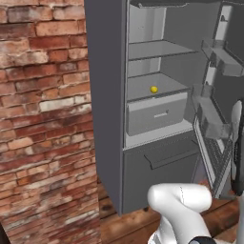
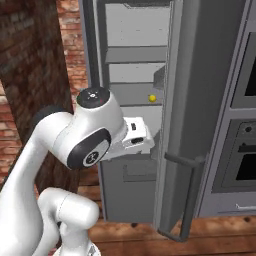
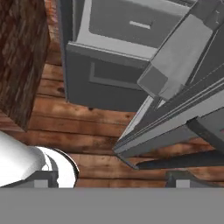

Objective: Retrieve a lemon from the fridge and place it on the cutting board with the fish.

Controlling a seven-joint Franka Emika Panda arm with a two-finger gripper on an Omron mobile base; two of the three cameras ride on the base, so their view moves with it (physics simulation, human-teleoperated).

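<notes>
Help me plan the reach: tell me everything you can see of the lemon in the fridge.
The lemon is a small, bright yellow, roundish fruit with a smooth look. It rests alone on a pale grey shelf of the open fridge, just above the inner drawer, near the shelf's front edge. From the right base view it shows as a tiny yellow spot beside the door's edge. Nothing but the shelf touches it. Its surface detail is too small to tell.

Red brick wall [image 1: 43, 119] at left — wooden plank floor [image 3: 87, 118] below.
</notes>
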